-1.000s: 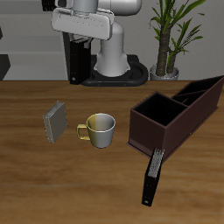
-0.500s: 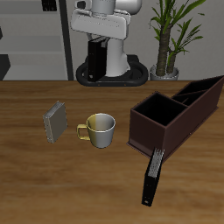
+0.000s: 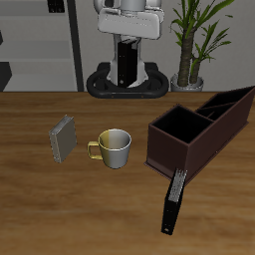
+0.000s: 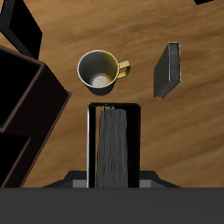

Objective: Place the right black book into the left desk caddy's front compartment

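One book, the right black book [image 3: 125, 62], is clamped in the gripper [image 3: 126, 38], high near the base; transport step. Next we carry it over the left desk caddy [image 3: 167, 149], front compartment.

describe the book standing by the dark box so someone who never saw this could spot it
Start at the long maroon-brown box with three compartments. By its wall nearest the table's front edge stands a slim black book, upright on the table, by the box's corner. Unlike the small grey book beside the yellow mug, it is black, long and stands by the box.
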### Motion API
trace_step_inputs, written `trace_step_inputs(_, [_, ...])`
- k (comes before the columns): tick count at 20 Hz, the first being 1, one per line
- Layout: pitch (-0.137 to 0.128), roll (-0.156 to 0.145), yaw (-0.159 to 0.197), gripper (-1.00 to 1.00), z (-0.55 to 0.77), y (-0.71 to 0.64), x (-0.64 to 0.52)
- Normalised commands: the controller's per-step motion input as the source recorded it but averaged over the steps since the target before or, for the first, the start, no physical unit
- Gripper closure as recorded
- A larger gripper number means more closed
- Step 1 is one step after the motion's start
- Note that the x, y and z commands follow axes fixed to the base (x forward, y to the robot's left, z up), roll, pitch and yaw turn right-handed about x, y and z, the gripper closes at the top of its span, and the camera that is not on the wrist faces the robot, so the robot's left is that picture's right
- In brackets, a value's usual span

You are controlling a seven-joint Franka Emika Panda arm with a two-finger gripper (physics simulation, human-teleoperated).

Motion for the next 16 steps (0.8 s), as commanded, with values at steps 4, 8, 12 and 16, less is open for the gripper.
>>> trace_step_inputs(4, [0.005,0.017,-0.081,1.0,0.07,0.35,-0.09])
trace_step_inputs(8, [-0.001,0.004,-0.037,1.0,-0.01,0.29,-0.04])
trace_step_inputs(12, [0.033,-0.029,-0.096,1.0,-0.13,0.36,0.0])
trace_step_inputs(16, [0.012,0.061,-0.034,1.0,-0.16,0.43,-0.14])
